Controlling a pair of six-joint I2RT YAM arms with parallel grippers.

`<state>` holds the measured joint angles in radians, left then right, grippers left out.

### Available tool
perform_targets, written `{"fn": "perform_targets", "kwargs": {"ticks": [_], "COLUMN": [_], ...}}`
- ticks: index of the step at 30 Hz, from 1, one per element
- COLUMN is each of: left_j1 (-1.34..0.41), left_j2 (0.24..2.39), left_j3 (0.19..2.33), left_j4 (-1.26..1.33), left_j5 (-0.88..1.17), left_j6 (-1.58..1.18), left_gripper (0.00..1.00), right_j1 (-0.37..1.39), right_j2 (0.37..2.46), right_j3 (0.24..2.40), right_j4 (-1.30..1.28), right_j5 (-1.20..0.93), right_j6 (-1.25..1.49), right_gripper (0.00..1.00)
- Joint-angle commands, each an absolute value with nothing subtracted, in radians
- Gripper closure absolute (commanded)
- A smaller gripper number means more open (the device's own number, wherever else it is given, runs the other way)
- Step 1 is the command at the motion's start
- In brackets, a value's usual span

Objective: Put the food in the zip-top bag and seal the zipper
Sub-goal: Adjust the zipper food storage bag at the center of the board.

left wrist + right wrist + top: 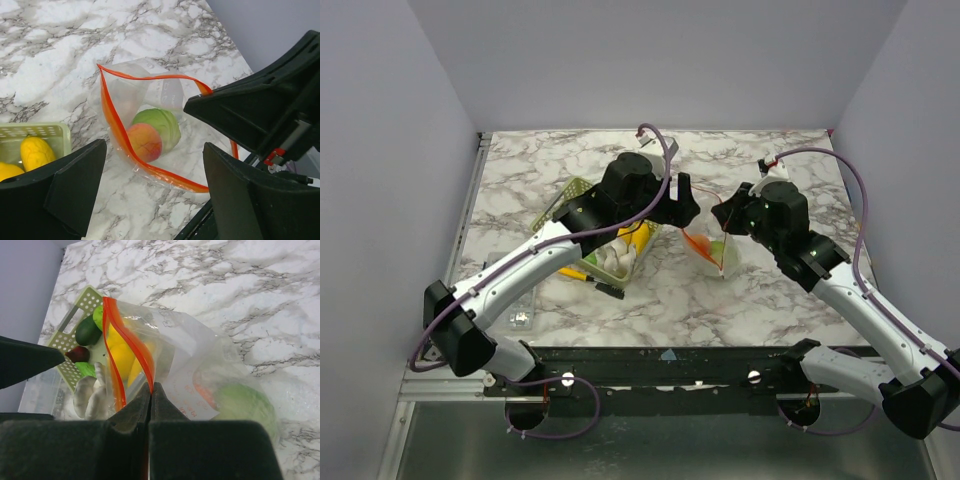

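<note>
The clear zip-top bag [713, 252] lies mid-table with its mouth held open. Its orange-red zipper [116, 122] forms the rim. Inside are a light green food piece [160, 126] and a red-orange one [145, 142]. My right gripper [151, 388] is shut on the zipper strip [142, 357] at one side of the mouth and holds it up. My left gripper [155, 195] is wide open and empty, just above the left side of the bag's mouth. More food stays in the basket: yellow pieces [122, 352] and a dark green one [88, 330].
The pale green slotted basket [572, 193] stands left of the bag, under my left arm, and also holds white pieces [90, 395] and a dark red one [77, 354]. A yellow-and-black brush [597, 282] lies by the basket's near side. Side walls close in the table.
</note>
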<state>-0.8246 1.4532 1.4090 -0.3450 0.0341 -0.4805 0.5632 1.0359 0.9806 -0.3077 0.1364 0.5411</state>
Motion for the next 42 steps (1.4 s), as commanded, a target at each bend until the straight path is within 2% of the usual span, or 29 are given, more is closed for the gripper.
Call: {"fn": "perform_targets", "kwargs": {"ticks": [1, 12, 15, 17, 19, 25, 30, 34, 36, 42], "left_j1": [-0.809, -0.804, -0.803, -0.804, -0.803, -0.803, -0.793, -0.759, -0.741, -0.689], "left_j2": [1.420, 1.694, 1.781, 1.807, 1.790, 1.696, 1.584, 1.512, 1.497, 1.469], "left_j3": [1.425, 1.680, 1.788, 1.829, 1.826, 1.796, 1.716, 1.625, 1.595, 1.516], "left_j4": [-0.451, -0.659, -0.745, -0.781, -0.779, -0.730, -0.592, -0.483, -0.469, -0.418], "left_j5": [0.008, -0.063, -0.073, -0.068, -0.066, 0.068, 0.247, 0.319, 0.336, 0.443], "left_j6": [-0.474, -0.444, -0.417, -0.402, -0.397, -0.397, -0.452, -0.489, -0.490, -0.531], "left_gripper": [0.21, 0.16, 0.19, 0.26, 0.42, 0.73, 0.84, 0.87, 0.85, 0.59], "right_j1": [0.567, 0.567, 0.568, 0.567, 0.566, 0.568, 0.566, 0.567, 0.566, 0.567], "right_j2": [1.017, 1.025, 1.021, 1.020, 1.018, 1.021, 1.025, 1.021, 1.014, 0.975], "right_j3": [0.988, 1.002, 1.003, 1.004, 1.004, 1.006, 1.008, 1.008, 1.007, 1.006], "right_j4": [-0.317, -0.334, -0.344, -0.354, -0.363, -0.371, -0.371, -0.370, -0.370, -0.365], "right_j5": [0.141, 0.123, 0.137, 0.153, 0.174, 0.209, 0.228, 0.231, 0.237, 0.264], "right_j6": [0.528, 0.517, 0.508, 0.498, 0.490, 0.464, 0.454, 0.452, 0.451, 0.452], "right_gripper": [0.99, 0.99, 0.99, 0.99, 0.99, 0.99, 0.99, 0.99, 0.99, 0.99]}}
